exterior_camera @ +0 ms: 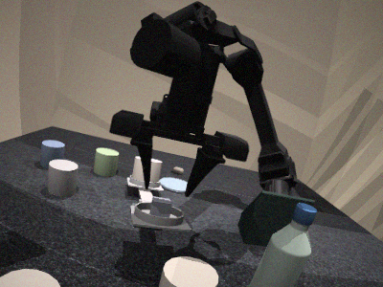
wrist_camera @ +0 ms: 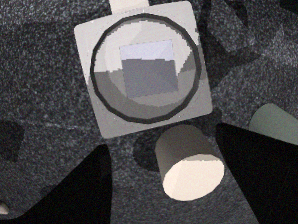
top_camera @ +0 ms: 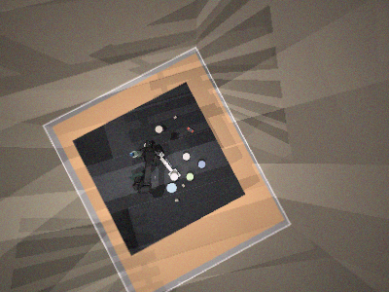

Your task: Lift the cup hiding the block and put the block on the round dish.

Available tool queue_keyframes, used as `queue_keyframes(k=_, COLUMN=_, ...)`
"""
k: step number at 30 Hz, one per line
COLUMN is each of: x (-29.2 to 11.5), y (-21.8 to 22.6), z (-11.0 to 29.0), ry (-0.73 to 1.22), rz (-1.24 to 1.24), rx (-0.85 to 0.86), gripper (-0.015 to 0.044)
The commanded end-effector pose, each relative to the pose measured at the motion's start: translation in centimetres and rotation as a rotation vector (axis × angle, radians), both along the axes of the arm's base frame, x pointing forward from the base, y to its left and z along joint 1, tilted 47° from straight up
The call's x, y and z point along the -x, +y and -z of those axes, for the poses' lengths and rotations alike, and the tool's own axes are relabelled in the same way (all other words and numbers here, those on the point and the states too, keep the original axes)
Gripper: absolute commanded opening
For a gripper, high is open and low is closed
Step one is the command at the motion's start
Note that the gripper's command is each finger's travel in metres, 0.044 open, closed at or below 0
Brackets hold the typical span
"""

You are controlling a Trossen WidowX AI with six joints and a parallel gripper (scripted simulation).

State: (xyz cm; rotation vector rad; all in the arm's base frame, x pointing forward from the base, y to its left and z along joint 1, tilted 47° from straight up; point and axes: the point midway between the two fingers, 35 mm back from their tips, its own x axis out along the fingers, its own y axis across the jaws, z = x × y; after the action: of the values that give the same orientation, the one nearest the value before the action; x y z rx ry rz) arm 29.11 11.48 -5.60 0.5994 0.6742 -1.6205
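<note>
The balance's near pad carries a dark ring, and a grey block sits uncovered inside the ring. My gripper is open and empty, and hangs just above this pad with the fingers apart. One cream cup rests on the table beside the pad, free of the fingers. The other cup stands on the far end of the balance. The round dish, pale blue and flat, lies on the table just beyond that far cup.
A blue cylinder, a white one and a green one stand at the left. A bottle with a blue cap and a dark green box stand at the right, near the arm's base.
</note>
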Motion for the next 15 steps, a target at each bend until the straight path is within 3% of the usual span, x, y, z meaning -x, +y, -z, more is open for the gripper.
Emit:
queue_keyframes(k=1, x=-0.2, y=-1.7, z=-2.3, ry=0.003, rz=0.010, rx=0.016, gripper=0.0260)
queue_keyframes(k=15, x=0.1, y=-2.8, z=-1.3, ry=0.002, rz=0.010, rx=0.017, gripper=0.0260)
